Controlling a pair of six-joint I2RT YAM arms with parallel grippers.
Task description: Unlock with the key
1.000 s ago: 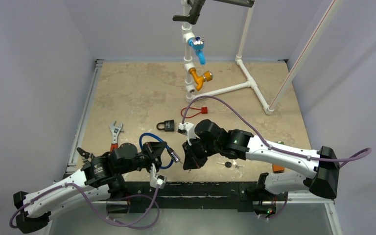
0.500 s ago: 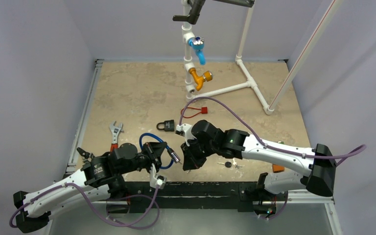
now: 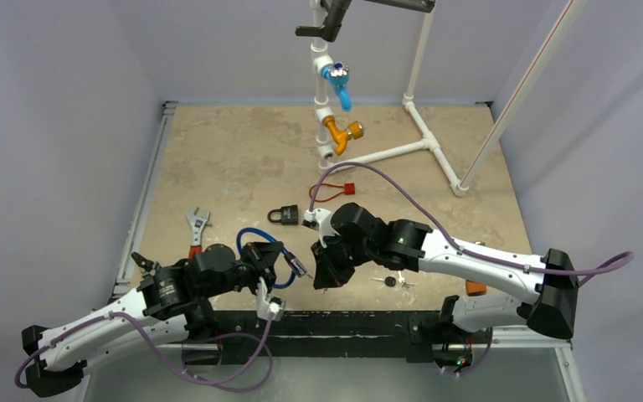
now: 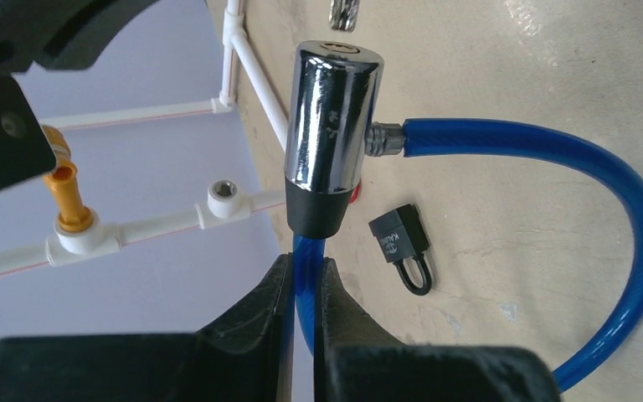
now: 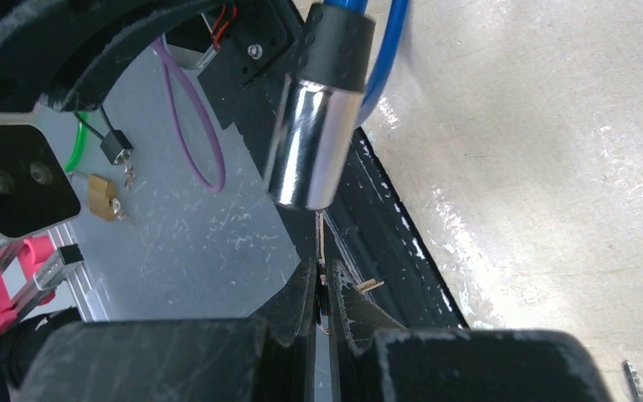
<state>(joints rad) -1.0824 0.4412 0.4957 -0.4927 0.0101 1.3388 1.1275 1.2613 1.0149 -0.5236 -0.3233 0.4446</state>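
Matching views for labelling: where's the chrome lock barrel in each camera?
Top external: barrel low centre, small.
Left wrist: barrel upper centre, upright, large.
Right wrist: barrel upper centre, slightly tilted.
Shared landmark: blue cable leaving the barrel.

Soft, even light from above washes the top view, the stone table bright, with only faint shadows pooling under the arms toward six o'clock. On the left wrist view the chrome lock barrel flashes hard white streaks, crisp like the blue cable at three o'clock, while the left gripper's fingers sink into soft black at six. Right wrist view now: table glaring pale at two o'clock, barrel slightly blurred, the key a thin dim sliver above the right gripper's dark, unfocused fingers.
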